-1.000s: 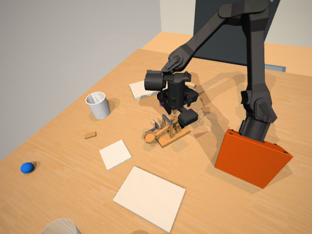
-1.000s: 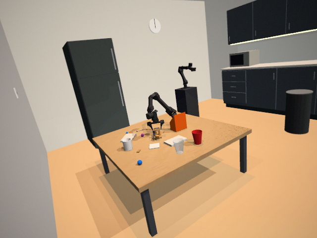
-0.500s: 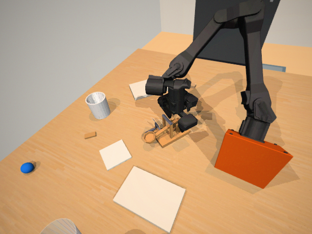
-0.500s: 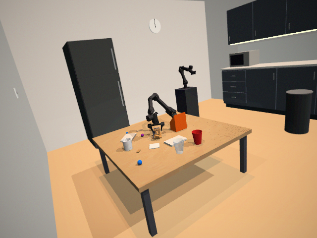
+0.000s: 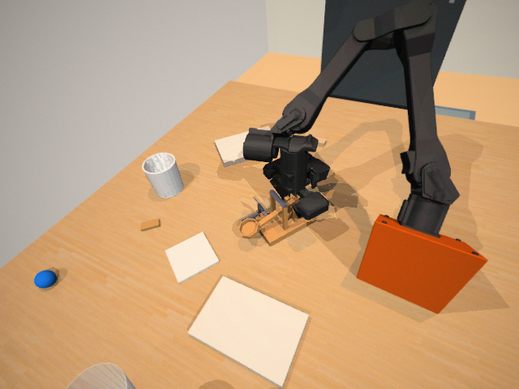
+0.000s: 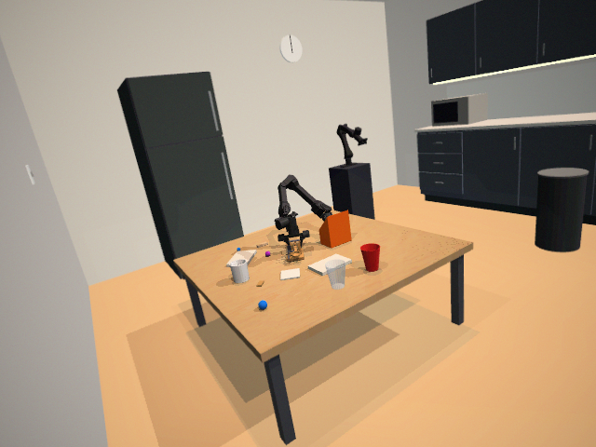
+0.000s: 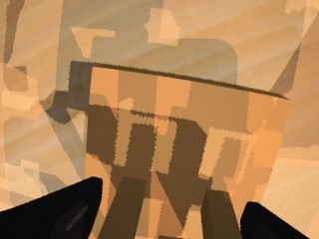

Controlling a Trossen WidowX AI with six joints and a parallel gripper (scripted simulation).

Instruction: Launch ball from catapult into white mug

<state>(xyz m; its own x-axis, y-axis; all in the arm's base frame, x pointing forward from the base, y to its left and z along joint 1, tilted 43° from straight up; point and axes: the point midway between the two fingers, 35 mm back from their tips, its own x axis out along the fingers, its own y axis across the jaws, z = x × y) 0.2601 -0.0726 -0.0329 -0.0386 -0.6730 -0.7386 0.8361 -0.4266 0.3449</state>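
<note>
The wooden catapult [image 5: 272,237] [image 6: 295,258] [image 7: 219,95] stands on the table, its round cup [image 5: 248,228] empty. My gripper [image 5: 294,199] [image 7: 174,202] points down over the catapult's rear part. It is partly open, with the catapult's two wooden bars between its fingertips and a gap on each side. In the top view the far finger is mostly hidden. The white mug [image 5: 167,181] [image 6: 239,272] stands upright. A blue ball [image 5: 45,279] [image 6: 262,304] lies near the table's edge. A purple ball [image 6: 267,253] and a small blue ball [image 6: 238,249] lie farther back; which ball is meant is unclear.
An orange block [image 5: 418,266] [image 6: 337,229] supports the arm. White slabs [image 5: 251,328] [image 5: 191,257] [image 5: 229,149] lie around the catapult. A small wooden block [image 5: 150,224] lies near the mug. A clear cup [image 6: 336,277] and a red cup [image 6: 371,258] stand towards the front.
</note>
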